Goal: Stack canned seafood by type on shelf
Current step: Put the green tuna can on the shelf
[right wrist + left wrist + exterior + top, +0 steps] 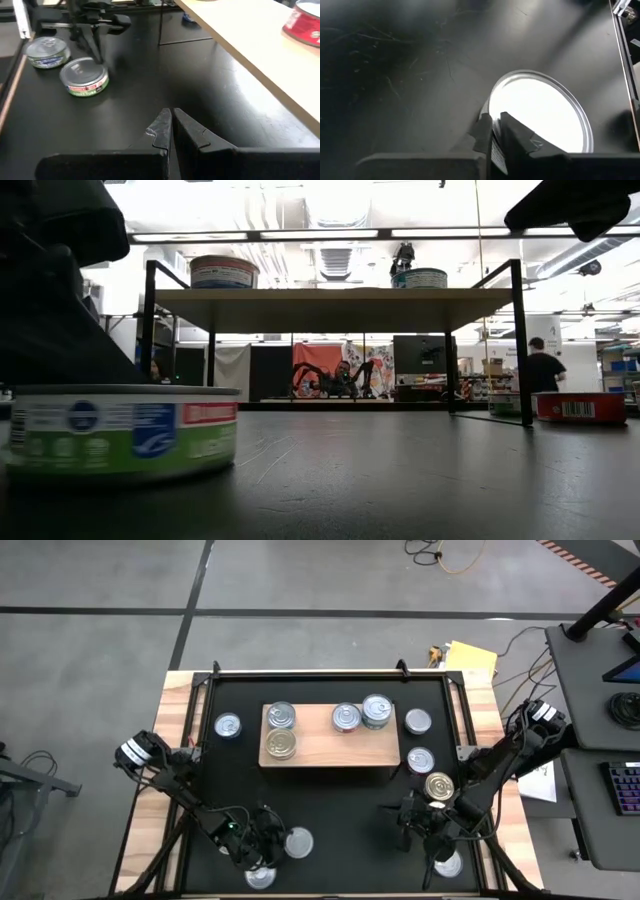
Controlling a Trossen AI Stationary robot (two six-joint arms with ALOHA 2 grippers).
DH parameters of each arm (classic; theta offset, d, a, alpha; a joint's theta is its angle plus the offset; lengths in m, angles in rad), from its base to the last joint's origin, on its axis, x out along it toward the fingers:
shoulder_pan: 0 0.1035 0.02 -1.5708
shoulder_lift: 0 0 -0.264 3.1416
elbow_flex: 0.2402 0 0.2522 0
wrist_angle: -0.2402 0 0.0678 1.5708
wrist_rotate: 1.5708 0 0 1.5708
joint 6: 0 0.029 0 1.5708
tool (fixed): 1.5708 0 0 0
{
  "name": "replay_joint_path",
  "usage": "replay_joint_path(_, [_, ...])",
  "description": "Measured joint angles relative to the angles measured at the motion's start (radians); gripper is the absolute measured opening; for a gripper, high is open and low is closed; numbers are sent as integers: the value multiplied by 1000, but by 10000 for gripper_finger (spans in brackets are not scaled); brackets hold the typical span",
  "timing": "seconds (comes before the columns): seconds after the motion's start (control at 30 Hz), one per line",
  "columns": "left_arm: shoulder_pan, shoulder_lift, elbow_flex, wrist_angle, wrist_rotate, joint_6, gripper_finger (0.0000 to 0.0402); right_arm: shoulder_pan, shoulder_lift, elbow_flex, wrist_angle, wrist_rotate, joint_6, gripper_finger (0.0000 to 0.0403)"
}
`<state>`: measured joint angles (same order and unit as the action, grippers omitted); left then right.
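I see the left gripper (496,131), fingers pressed together and holding nothing, above the near rim of a silver-lidded tin (539,114), the shelf (325,740) lying toward 1 o'clock.

The shelf (322,745) is pale, smooth, matt wood on thin black metal legs. Around it, the tabletop (330,810) wears a black matt mat, finely scratched. The tins (297,842) beside it are shiny metal with glossy paper labels (125,435).
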<state>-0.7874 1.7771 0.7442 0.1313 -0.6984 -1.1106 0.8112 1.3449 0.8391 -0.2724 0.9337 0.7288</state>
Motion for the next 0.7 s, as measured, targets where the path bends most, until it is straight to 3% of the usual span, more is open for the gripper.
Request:
replay_joint_path(0.2, [-1, 2, -1, 6, -35, 2, 0, -2, 17, -2, 119, -44, -85, 9])
replay_joint_path(0.53, [-1, 5, -5, -7, -154, -20, 1, -51, 176, 9, 461, -90, -354, 9])
replay_joint_path(0.7, [0, 5, -5, -3, -212, -22, 1, -106, 237, 36, 539, -214, -382, 9])
